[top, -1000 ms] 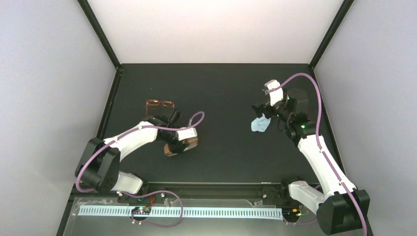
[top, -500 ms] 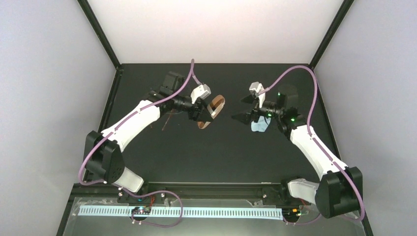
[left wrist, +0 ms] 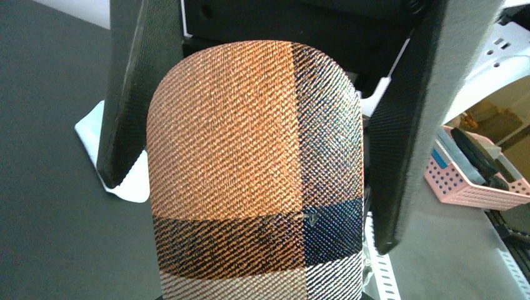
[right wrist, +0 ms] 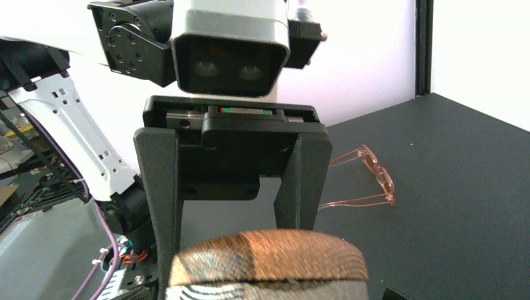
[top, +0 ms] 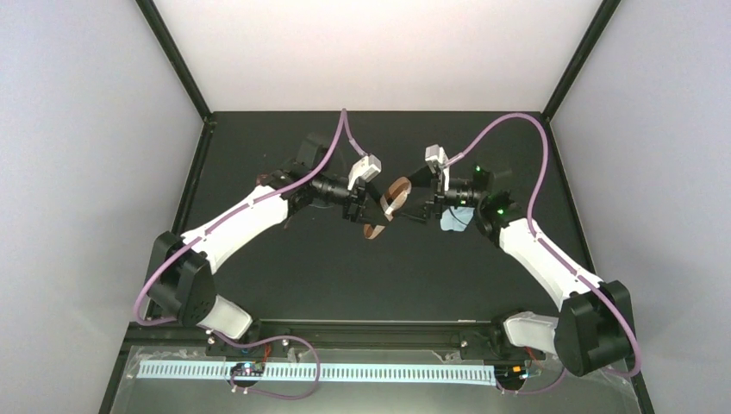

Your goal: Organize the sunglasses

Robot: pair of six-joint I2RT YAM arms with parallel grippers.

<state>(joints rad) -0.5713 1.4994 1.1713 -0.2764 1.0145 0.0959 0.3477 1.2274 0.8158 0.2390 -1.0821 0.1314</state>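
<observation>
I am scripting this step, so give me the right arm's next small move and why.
Probably ease the open right gripper forward so its jaws straddle the free end of the brown plaid woven case. The left gripper holds that case raised toward it, while the translucent reddish-brown sunglasses lie unfolded on the black table, outside the case.

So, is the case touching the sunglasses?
Apart: the right wrist view shows the sunglasses lying on the table, clear of the case in the left gripper.

Case's [left wrist: 256,156] lower end cropped; sunglasses [right wrist: 375,176] seemingly hidden from above.
</observation>
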